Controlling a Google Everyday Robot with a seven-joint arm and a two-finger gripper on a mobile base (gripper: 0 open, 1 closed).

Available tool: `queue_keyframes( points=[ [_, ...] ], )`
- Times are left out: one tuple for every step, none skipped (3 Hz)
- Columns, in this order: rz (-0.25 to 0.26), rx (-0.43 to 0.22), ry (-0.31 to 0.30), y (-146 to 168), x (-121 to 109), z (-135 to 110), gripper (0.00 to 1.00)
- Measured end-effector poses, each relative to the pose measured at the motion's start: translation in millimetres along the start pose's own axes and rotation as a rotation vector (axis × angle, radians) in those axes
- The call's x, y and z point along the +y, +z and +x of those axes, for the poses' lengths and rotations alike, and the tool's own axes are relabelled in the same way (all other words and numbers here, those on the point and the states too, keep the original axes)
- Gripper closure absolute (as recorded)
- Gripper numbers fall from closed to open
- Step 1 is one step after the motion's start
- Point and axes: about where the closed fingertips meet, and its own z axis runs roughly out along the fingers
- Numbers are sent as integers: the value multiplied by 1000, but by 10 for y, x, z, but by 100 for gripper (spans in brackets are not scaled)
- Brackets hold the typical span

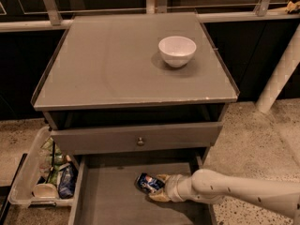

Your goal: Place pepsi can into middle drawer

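The pepsi can [147, 182], small and dark blue with white marks, lies tilted low over the bare grey floor of the open middle drawer [108, 196]. My gripper [157, 187] reaches in from the right on a white arm and is opening around the can, its tan fingers [161, 195] on either side of it. Whether the can touches the drawer floor, I cannot tell.
A white bowl [177, 50] stands on the grey cabinet top [112, 64]. The closed drawer front with a round knob [140, 141] is just above the open drawer. A clear bin [33, 177] of snacks and bottles sits on the floor at left. A white post [281, 69] stands at right.
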Motion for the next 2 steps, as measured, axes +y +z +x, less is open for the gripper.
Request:
queue_keyframes(
  points=[
    [0, 0, 0, 0, 0, 0, 51],
    [0, 0, 0, 0, 0, 0, 28]
  ],
)
